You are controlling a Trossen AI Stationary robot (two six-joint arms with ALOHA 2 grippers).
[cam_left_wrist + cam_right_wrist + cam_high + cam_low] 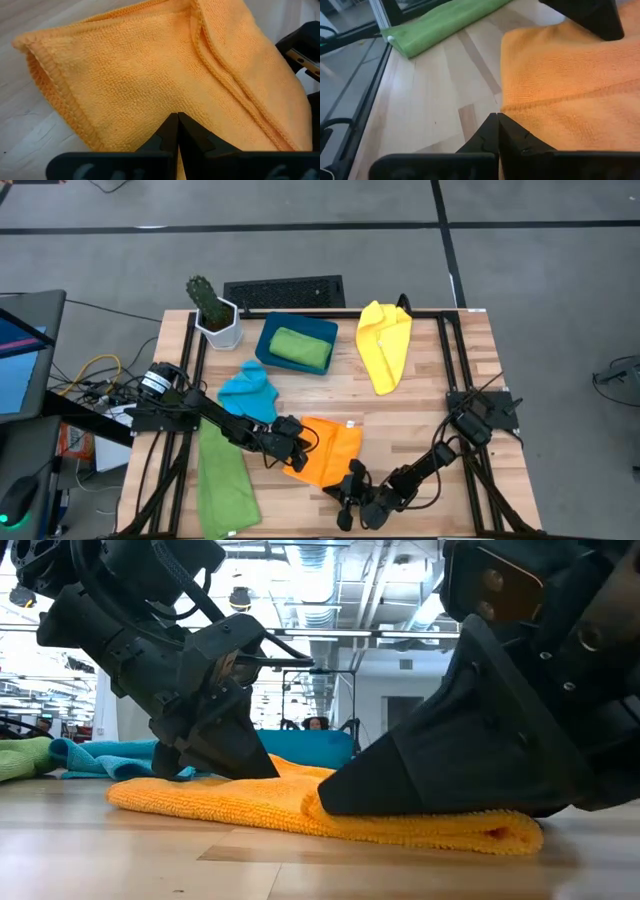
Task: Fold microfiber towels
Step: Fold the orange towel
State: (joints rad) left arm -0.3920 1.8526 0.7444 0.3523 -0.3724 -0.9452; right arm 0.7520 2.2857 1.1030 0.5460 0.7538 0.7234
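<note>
An orange towel point(330, 445) lies folded on the wooden table near its front edge, also seen in the low view as a flat heap point(250, 802). My left gripper point(298, 448) is shut, its tips down on the towel's left part. My right gripper point(346, 484), also shut, comes from the near right and meets the towel's near edge. A yellow towel point(385, 345) lies at the far right and a sky-blue one point(250, 392) is bunched at the centre left. One green towel point(300, 348) rests in a teal tray point(264, 340), and another point(222, 485) lies at the front left. My left gripper presses its shut fingertips point(170, 131) down on the orange towel's top layer point(165, 100), slanting down from the table's left. The towel lies flat on the table under them. No cloth shows between the fingers. My right gripper pinches the upper layer's corner point(512, 106) at the towel's near edge, only at the fingertips point(490, 131), which hide the pinch itself. The fingers slant down from the near right. That layer lies folded over the lower one point(480, 832), resting on it.
A potted cactus point(214, 315) stands at the far left and a dark grille point(285, 292) at the far edge. Black frame rails point(452, 360) run along both sides of the table. Bare wood point(435, 115) lies between the orange towel and the front-left green one.
</note>
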